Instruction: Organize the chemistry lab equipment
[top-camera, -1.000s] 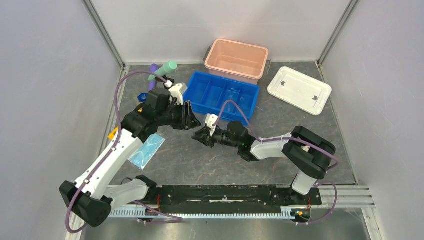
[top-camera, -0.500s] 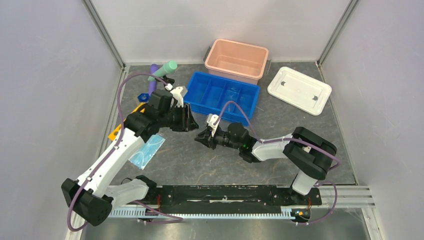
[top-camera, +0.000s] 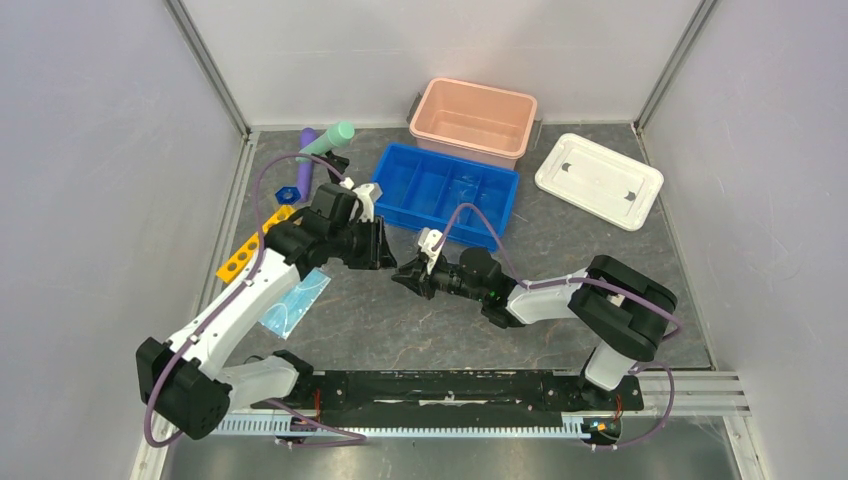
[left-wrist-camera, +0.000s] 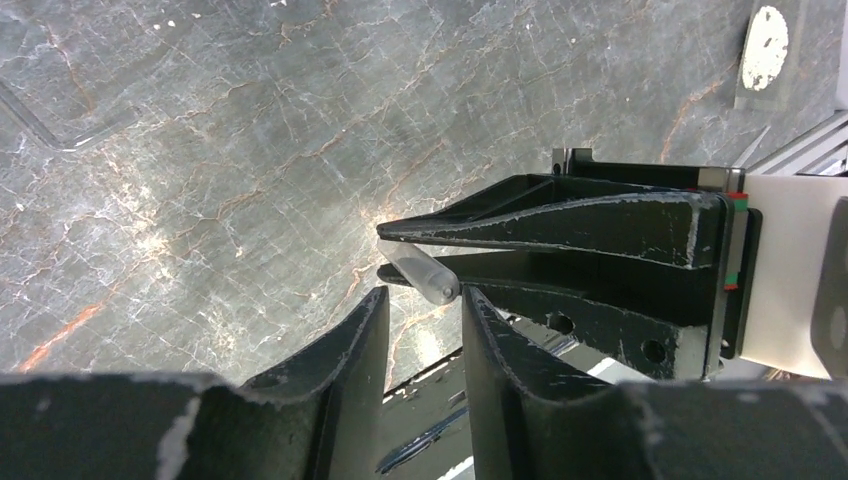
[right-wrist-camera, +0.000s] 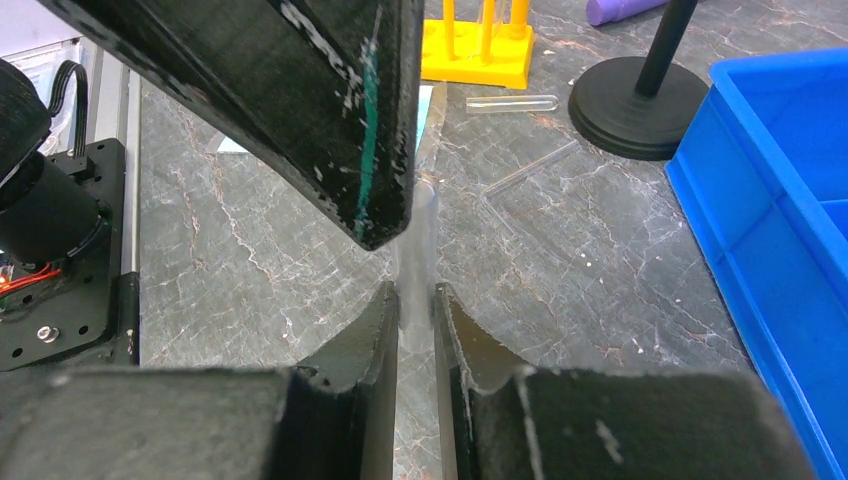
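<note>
The coming move looks like a handover in mid-table, and it turns on how the clear tube (right-wrist-camera: 415, 240) lies against the left gripper (left-wrist-camera: 422, 300). The right gripper (right-wrist-camera: 413, 295) is clenched on the tube's near end, both fingers pressed to the glass. From there the tube's long axis runs upward, crosswise to the fingertips, toward the left gripper. In the left wrist view the tube's free rounded end sits right at the mouth of the left gripper, whose jaws stand apart with a narrow gap. No contact with the glass shows, so I judge that hand released and empty. The left gripper is the one placed to take the free end, and it has to shut across the tube's axis, not along it. The top view shows the two grippers tip to tip, just near of the blue divided tray (top-camera: 445, 190), but the tube is too thin to make out there. The right wrist view gives the tube's full run, passing behind one broad left finger (right-wrist-camera: 330, 110). It also shows the yellow rack (right-wrist-camera: 475, 50), the black clamp stand (right-wrist-camera: 640, 115) and a second clear tube (right-wrist-camera: 510, 102) lying beyond. Only the left wrist view shows how the free end lines up with the gap.
</note>
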